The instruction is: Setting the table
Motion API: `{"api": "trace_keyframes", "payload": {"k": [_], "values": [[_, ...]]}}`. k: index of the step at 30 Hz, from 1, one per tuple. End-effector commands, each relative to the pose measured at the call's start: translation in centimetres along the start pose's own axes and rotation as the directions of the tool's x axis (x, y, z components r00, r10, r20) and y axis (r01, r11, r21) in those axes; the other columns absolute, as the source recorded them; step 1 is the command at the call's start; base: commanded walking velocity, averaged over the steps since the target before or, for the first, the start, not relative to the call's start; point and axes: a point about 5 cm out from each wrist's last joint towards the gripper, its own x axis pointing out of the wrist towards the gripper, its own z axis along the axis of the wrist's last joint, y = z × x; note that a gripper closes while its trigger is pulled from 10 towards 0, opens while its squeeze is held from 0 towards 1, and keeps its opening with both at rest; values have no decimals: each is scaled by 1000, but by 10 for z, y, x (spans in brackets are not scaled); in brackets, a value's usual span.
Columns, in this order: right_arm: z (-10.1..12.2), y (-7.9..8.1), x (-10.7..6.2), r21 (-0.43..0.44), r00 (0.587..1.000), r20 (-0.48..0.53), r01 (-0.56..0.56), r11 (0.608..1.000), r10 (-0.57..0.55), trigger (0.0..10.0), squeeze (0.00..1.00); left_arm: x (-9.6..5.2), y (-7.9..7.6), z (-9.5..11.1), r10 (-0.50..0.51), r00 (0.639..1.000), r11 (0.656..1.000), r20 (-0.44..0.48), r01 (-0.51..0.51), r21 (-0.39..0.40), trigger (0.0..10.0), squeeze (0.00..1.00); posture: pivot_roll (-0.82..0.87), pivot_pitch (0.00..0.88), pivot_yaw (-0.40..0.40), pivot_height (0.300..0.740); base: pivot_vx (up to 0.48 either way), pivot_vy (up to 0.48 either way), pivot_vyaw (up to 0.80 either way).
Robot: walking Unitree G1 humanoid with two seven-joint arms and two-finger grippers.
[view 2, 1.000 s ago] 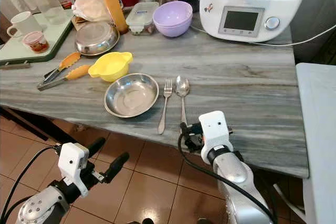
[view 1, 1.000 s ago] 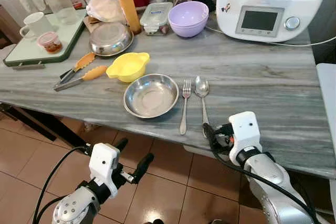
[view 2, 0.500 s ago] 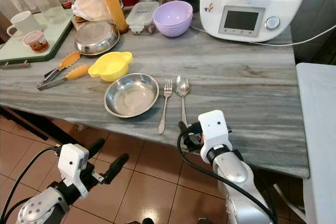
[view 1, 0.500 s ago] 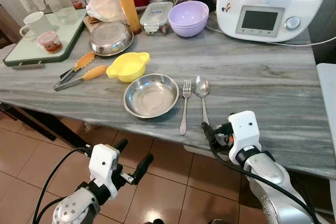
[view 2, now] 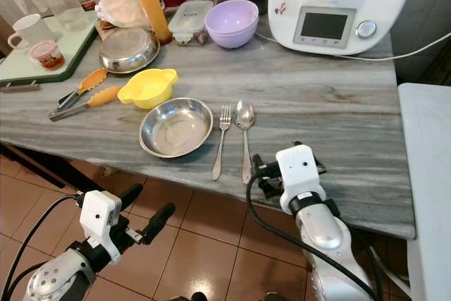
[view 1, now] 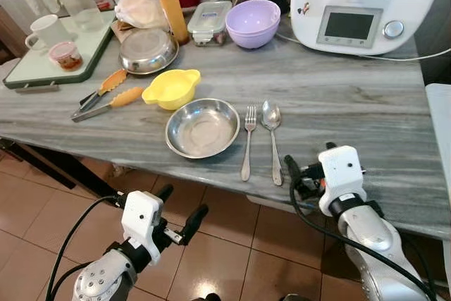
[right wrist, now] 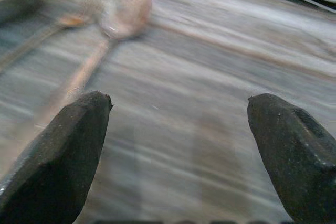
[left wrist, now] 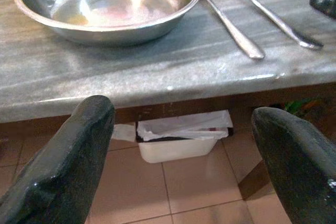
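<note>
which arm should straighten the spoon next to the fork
Right, probably. The right gripper is open at the table's near edge, just beside the handle end of the spoon, which lies right of the fork. The left gripper hangs in front of the table's near edge over the floor, nearer the steel bowl.

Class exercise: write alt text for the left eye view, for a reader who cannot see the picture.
A grey marble-look table holds a steel bowl with a fork and spoon lying side by side to its right. The robot's right hand, open, sits at the table's near edge beside the spoon's handle; the left hand hangs open in front of the table, over the tiled floor.
</note>
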Motion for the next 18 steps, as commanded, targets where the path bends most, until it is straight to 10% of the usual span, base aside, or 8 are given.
{"api": "trace_keyframes", "payload": {"k": [1, 18], "values": [[-4, 1, -1, -4, 1000, -10, 2, 1000, -2, 10000, 1000, -3, 2, 3, 1, 1000, 1000, 5, -1, 9, 10000, 0, -162, 181, 159, 740, 0, 0, 0], [-24, -4, 16, -25, 995, -89, 33, 999, -35, 10000, 1000, -9, -18, 9, -179, 983, 977, 28, 181, -111, 10000, 0, -157, 180, 153, 740, 0, 0, 0]]}}
